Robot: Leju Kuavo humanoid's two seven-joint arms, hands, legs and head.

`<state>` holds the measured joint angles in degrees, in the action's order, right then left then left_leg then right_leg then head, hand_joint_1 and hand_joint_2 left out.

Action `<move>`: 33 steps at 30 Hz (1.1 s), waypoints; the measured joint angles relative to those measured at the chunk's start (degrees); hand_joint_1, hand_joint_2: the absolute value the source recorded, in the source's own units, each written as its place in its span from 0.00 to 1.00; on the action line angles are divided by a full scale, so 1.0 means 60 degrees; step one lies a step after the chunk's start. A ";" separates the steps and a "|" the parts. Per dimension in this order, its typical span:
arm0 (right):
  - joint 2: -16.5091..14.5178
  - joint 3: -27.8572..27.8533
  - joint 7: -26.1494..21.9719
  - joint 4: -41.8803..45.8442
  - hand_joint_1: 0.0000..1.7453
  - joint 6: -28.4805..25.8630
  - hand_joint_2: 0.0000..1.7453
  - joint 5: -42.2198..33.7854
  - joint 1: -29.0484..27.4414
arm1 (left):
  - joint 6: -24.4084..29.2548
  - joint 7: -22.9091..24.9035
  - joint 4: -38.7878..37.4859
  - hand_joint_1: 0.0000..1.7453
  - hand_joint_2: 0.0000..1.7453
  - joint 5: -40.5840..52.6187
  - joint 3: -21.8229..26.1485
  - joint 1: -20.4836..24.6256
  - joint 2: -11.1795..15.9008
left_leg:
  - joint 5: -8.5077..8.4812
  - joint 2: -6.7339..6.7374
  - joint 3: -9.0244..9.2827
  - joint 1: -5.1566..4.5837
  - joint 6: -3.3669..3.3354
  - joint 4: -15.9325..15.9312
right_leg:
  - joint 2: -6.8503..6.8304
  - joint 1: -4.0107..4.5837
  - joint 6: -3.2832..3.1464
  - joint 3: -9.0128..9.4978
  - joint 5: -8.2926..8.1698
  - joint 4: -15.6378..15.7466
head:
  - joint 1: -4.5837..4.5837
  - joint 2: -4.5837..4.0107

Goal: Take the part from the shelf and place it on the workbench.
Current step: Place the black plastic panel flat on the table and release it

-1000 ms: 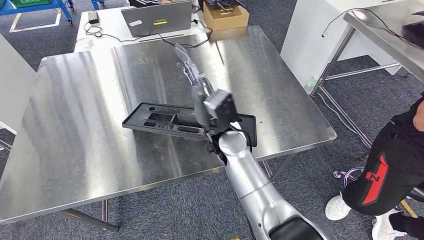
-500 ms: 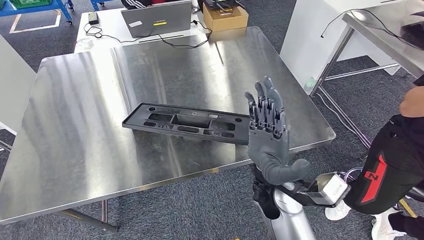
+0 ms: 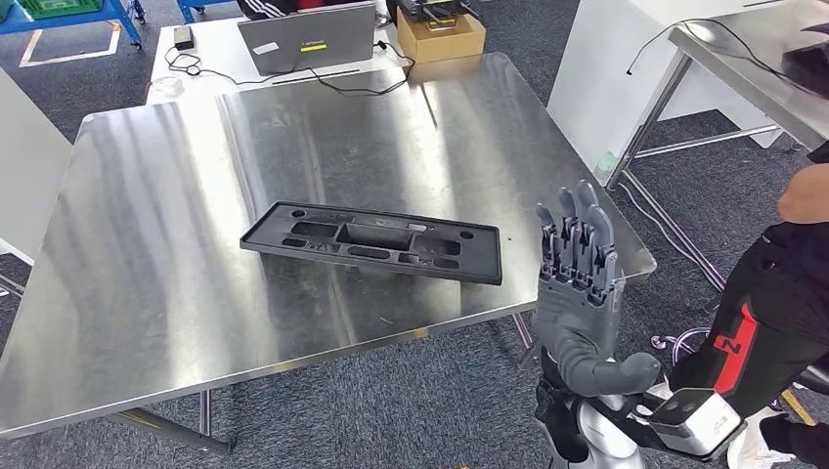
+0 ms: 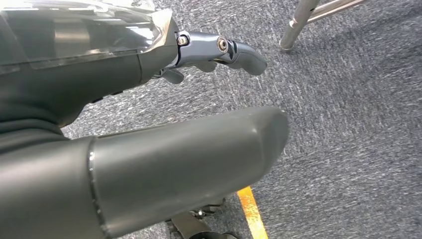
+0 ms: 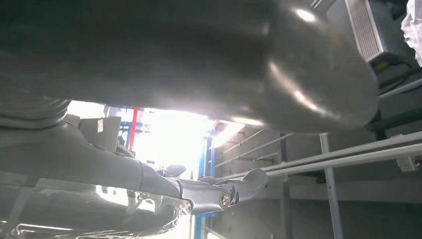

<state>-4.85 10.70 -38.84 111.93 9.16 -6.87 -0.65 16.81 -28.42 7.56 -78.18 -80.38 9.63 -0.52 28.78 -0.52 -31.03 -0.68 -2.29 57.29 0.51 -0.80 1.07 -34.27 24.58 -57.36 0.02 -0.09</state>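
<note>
The long black plastic part lies flat on the steel workbench, right of its middle and near the front edge. My right hand is raised beyond the workbench's near right corner, palm toward me, fingers straight and apart, holding nothing. It is clear of the part, with a gap between them. In the right wrist view that hand is seen from below with nothing in it. In the left wrist view my left hand hangs over grey carpet, thumb and fingers spread, empty.
A laptop and a cardboard box sit on a white table behind the workbench. A person in black stands at the right. A second steel table and a white cabinet are at the far right.
My right hand has drawn back from over the part, to the right, past the workbench's front edge. The part has stayed where it lay.
</note>
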 joint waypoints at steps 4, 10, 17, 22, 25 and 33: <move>-0.0011 -0.0205 0.0000 0.0105 0.00 0.0010 0.00 0.0001 -0.0120 | 0.0005 0.0020 0.0000 0.00 0.00 -0.0003 0.0001 0.0047 0.0002 | 0.0037 0.0000 0.0000 -0.0013 -0.0068 0.0057 | 0.0000 -0.0016 0.0047 0.0030 0.0007 0.0005 | 0.0000 0.0000; -0.0022 -0.0797 0.0064 0.0095 0.00 0.0245 0.00 -0.0197 -0.0038 | 0.0064 0.0017 0.0000 0.00 0.00 -0.0182 0.0026 0.0053 -0.0046 | -0.0234 0.0059 0.0236 0.0117 -0.0301 -0.0274 | -0.0023 0.0034 0.0116 -0.0287 0.0429 -0.0718 | -0.0016 0.0000; -0.0019 -0.1254 0.0073 -0.0083 0.00 0.0371 0.00 -0.0283 -0.0016 | 0.0073 -0.0018 0.0000 0.00 0.00 -0.0315 0.0083 0.0003 -0.0074 | -0.0183 0.0041 0.0214 0.0168 -0.0207 -0.0191 | -0.0065 -0.0167 0.0507 -0.0233 0.0430 -0.0990 | -0.0027 0.0000; -0.0074 -0.1410 0.0052 -0.0213 0.00 0.0496 0.00 -0.0366 -0.0079 | 0.0085 -0.0227 -0.0004 0.00 0.00 -0.0389 0.0194 -0.0001 -0.0059 | -0.0091 -0.0006 0.0066 0.0134 0.0071 0.0021 | -0.0007 -0.0117 0.0306 0.0238 0.0213 -0.0070 | -0.0018 0.0000; -0.0144 -0.1482 0.0052 -0.0257 0.00 0.0567 0.00 -0.0372 -0.0071 | 0.0109 -0.0274 -0.0004 0.00 0.00 -0.0393 0.0217 0.0015 -0.0060 | 0.0501 0.0028 -0.0245 0.0213 0.0221 0.0724 | -0.0023 -0.0173 0.0060 0.0186 0.0144 -0.0027 | -0.0012 0.0000; -0.0248 -0.1599 0.0056 -0.0390 0.00 0.0599 0.00 -0.0389 -0.0081 | 0.0153 -0.0281 -0.0004 0.00 0.00 -0.0393 0.0230 0.0039 -0.0060 | 0.0425 0.0051 0.0181 0.0219 0.0200 0.0688 | -0.0066 -0.0063 -0.0051 -0.0079 -0.0096 -0.0044 | -0.0008 0.0000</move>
<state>-6.34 1.11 -38.51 109.59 12.76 -9.21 -1.14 17.73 -30.11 7.54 -80.54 -79.00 9.86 -0.89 31.34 -0.22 -29.95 0.64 -1.09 61.42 0.12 -1.18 0.77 -34.75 24.00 -57.63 -0.03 -0.09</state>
